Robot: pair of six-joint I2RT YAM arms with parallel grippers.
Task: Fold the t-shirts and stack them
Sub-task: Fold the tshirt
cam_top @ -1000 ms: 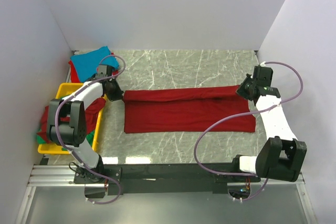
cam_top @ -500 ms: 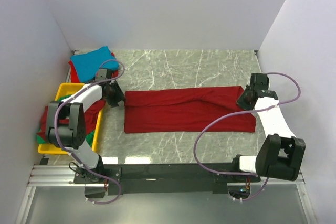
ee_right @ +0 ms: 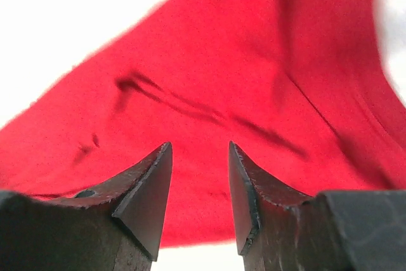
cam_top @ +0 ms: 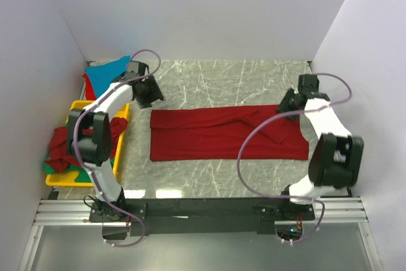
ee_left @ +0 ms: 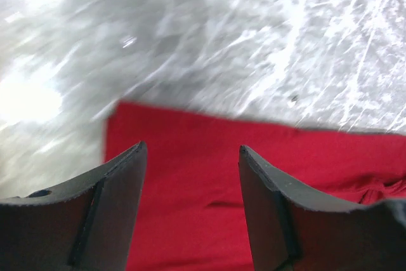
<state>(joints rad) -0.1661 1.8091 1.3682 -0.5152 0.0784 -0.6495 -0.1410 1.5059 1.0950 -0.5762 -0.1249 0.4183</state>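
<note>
You're looking at a grey marble-patterned table [cam_top: 222,77], hard and glossy, and lying flat across its middle is the dark red t-shirt [cam_top: 216,141], folded into a long band with a doubled strip running along its far edge. It's looking soft, light and limp, so I'm expecting it to sag and slide on that slick top. You'd be wise taking it at the corners of the short ends, pinching both layers. Off to the left, the turquoise t-shirt [cam_top: 104,77] is sitting folded in the far corner, beside the yellow tray [cam_top: 79,109] that is holding a crumpled heap. Your left gripper [cam_top: 149,93] is hovering just beyond the band's far-left corner, jaws apart and gripping nothing. Your right gripper [cam_top: 288,103] is hanging over the far-right corner, jaws parted and empty too.
</note>
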